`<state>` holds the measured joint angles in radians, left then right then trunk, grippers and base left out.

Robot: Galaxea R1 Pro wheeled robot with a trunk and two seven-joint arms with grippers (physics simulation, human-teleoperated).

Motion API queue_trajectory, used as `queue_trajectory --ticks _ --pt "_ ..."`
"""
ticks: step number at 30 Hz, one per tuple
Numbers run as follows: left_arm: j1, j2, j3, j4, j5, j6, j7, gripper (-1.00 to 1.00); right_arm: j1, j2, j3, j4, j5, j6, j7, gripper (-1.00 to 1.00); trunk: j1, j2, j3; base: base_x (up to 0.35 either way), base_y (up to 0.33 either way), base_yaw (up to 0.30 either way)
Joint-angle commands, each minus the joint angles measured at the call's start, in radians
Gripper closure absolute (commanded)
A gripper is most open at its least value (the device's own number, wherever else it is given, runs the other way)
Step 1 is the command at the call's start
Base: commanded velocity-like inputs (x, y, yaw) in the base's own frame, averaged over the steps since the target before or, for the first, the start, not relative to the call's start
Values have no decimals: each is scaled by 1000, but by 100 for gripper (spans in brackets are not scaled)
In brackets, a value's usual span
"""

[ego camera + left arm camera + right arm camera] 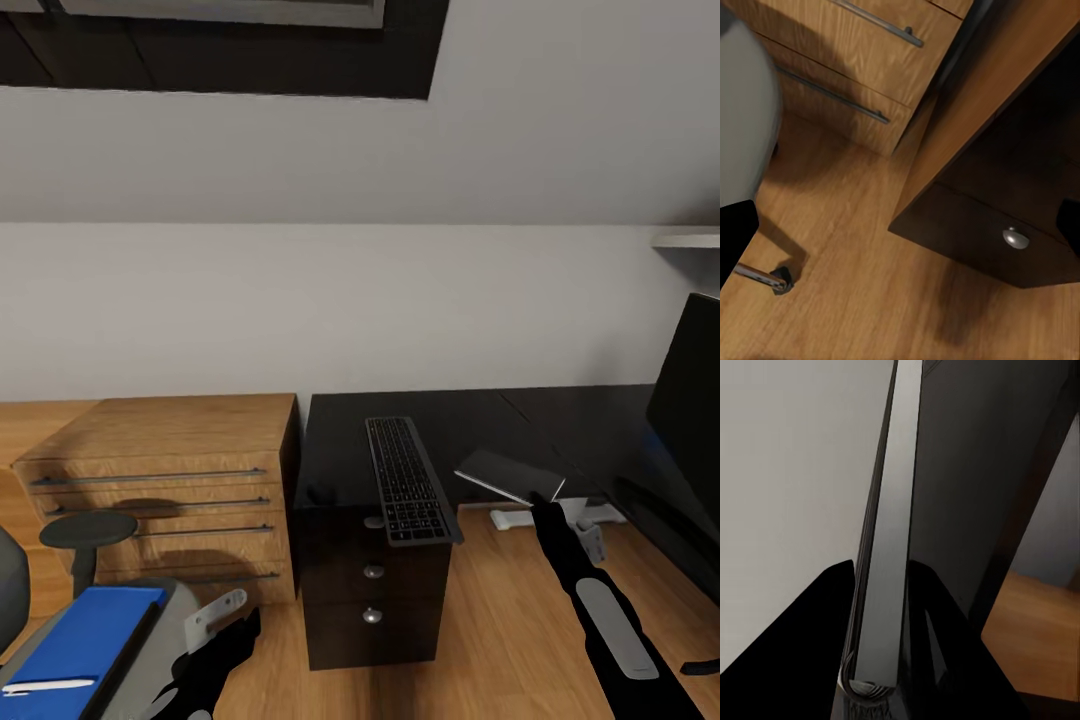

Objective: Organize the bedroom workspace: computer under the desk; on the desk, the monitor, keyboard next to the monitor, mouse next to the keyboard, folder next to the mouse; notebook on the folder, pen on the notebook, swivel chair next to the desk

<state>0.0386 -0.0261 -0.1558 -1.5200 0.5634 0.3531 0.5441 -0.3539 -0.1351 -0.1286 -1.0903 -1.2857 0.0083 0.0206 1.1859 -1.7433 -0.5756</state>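
slim dark keyboard (408, 481), overhanging black desk (480, 420)

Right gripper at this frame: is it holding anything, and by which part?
Yes. The right gripper is shut on a thin, flat dark slab with a grey edge, gripped at its near edge; what the slab is cannot be told.

The wide black flat monitor (688, 420) at 3 o'clock runs off the head view's edge, stand unseen; the grey padded swivel chair (150, 640) and flat bright blue folder (75, 640) get chopped at 7 o'clock; left gripper fingertips are wide open, holding nothing.
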Motion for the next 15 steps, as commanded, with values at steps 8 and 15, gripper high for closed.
queue_trajectory --ticks 8,15 --pt "0 0 -1 -2 7 2 7 -100 0 0 0 0 -10 1 2 100 27 -50 -23 0 0 0" --pt "0 0 -1 -2 7 2 6 -100 0 0 0 0 -10 1 2 100 27 -50 -23 0 0 0"
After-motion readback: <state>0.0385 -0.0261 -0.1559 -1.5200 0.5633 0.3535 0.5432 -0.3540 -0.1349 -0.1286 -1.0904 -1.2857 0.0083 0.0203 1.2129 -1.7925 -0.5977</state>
